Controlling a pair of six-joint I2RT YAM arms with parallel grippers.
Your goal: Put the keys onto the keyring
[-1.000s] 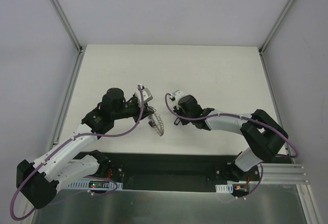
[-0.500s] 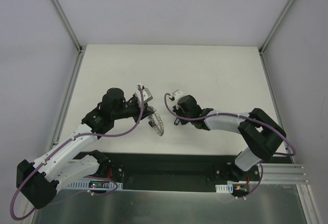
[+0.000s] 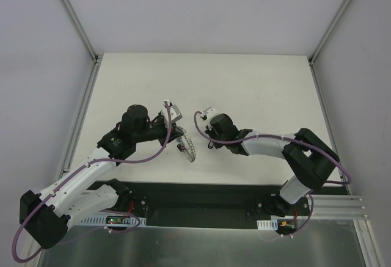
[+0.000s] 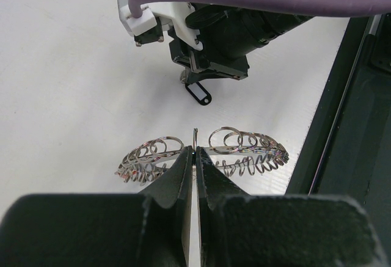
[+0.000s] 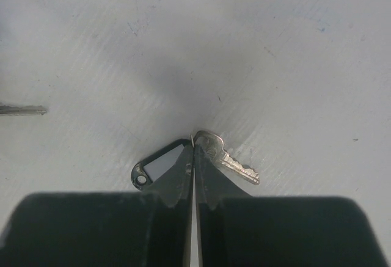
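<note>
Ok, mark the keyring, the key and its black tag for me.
keyring [image 4: 244,146], left wrist view, on the right-hand cluster of wire loops.
key [image 5: 235,164], right wrist view, middle of the blade.
black tag [image 5: 162,163], right wrist view, on its pale window.

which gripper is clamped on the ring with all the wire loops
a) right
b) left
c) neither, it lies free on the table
b: the left gripper is shut on the keyring, while the right gripper is closed on a key where it meets its black tag.
</note>
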